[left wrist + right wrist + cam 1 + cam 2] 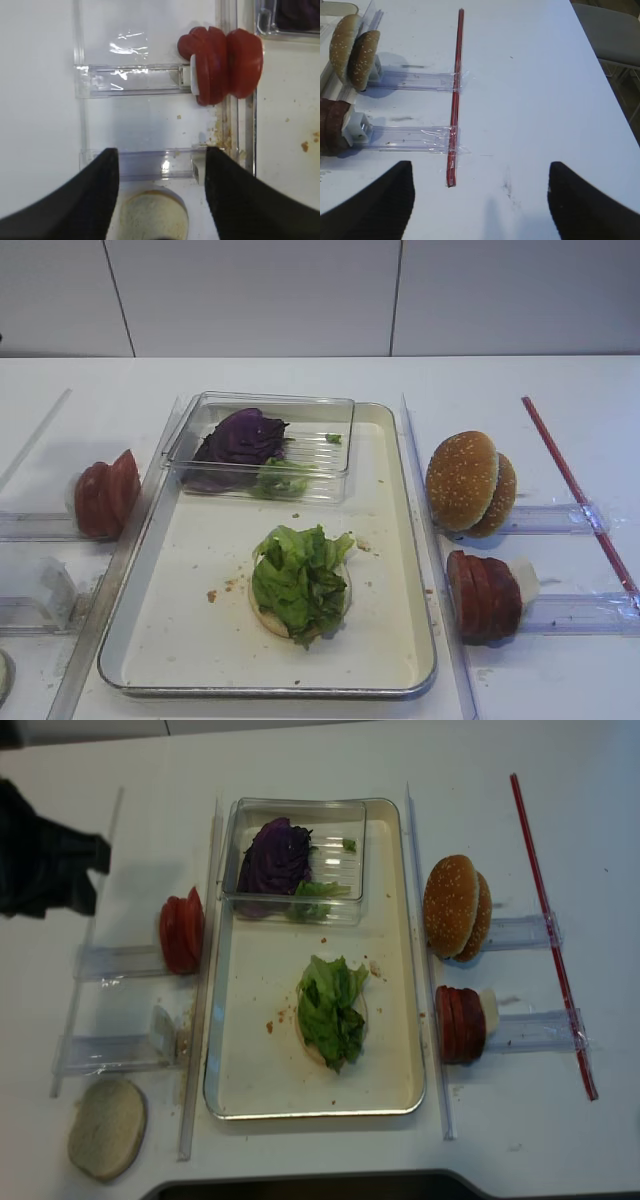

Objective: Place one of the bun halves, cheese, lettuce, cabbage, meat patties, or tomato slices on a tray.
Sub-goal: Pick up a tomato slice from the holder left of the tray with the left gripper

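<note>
The tray [200,640] holds lettuce [298,580] lying on a pale bun half. In the left wrist view my left gripper [161,150] is open above the table, with another pale flat bun half [152,217] below between its fingers, untouched. The tomato slices [222,70] stand on edge in a clear holder just ahead, left of the tray. Cabbage [240,438] sits in a clear box. Sesame bun halves [465,480] and dark maroon slices [485,595] stand right of the tray. My right gripper [480,164] is open over bare table. No cheese shows.
The clear box [340,410] rests on the tray's far end. Clear plastic holders [110,1052] and rails flank the tray. A red stick [455,95] lies taped across the right holders. The left arm's dark bulk [45,850] sits at the far left.
</note>
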`<action>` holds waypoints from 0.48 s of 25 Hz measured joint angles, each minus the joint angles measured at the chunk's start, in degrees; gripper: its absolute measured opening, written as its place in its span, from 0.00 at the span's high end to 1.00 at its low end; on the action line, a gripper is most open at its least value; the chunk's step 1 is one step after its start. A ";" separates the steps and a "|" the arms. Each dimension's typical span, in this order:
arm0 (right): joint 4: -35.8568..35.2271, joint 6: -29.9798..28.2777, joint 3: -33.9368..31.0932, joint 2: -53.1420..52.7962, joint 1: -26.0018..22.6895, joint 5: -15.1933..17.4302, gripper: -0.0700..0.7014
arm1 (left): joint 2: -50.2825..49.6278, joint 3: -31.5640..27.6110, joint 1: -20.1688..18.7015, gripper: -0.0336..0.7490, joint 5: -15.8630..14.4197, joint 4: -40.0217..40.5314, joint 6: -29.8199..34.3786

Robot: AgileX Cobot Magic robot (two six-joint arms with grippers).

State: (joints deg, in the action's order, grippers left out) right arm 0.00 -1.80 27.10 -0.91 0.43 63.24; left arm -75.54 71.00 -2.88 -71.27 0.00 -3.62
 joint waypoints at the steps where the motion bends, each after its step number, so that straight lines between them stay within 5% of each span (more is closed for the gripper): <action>1: 0.00 0.00 0.00 0.00 0.00 0.00 0.18 | -1.18 0.78 0.00 0.50 0.00 0.00 0.00; 7: 0.00 0.00 -0.09 0.00 0.00 0.00 0.18 | -4.42 1.52 -0.47 0.50 0.14 -1.63 0.37; 12: 0.00 0.00 -0.09 0.00 0.00 0.00 0.18 | -8.45 4.40 -5.30 0.50 0.14 -2.81 1.12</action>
State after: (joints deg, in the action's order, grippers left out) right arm 0.00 -1.80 27.01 -0.91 0.43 63.24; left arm -83.98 75.40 -8.19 -71.13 -2.81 -2.50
